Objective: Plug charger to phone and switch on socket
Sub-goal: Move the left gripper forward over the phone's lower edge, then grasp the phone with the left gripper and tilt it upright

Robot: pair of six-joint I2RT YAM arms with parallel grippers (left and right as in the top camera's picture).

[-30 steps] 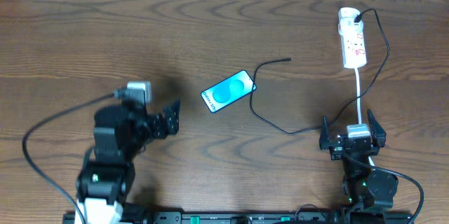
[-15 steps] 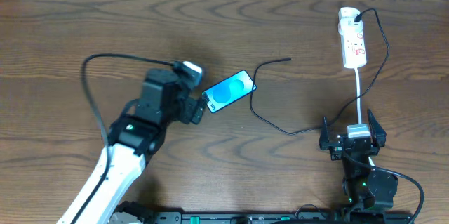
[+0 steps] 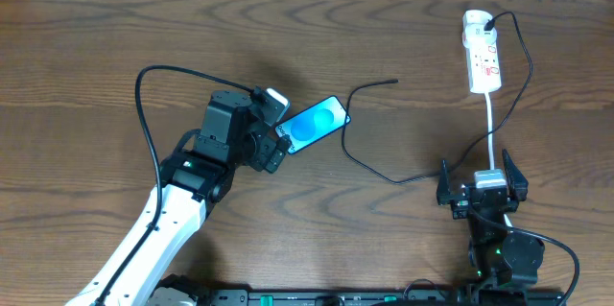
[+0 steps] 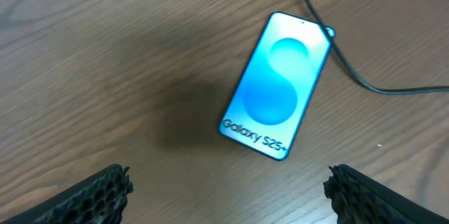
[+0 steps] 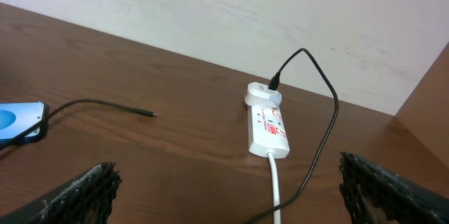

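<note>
The tabletop (image 3: 96,37) is dark brown wood, its grain running lengthwise in long wavy bands, with a faint seam line crossing it about halfway between the far and near edges. Beyond the far edge stands a pale, off-white wall (image 5: 210,13), faintly scuffed and streaked. At the far right corner a brown wooden panel (image 5: 429,94) rises beside the wall. A soft dark shadow (image 4: 175,104) lies on the wood left of the tabletop's centre.

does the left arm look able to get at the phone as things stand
Probably yes: the left gripper hangs open just short of the phone, nothing lying between them.
</note>
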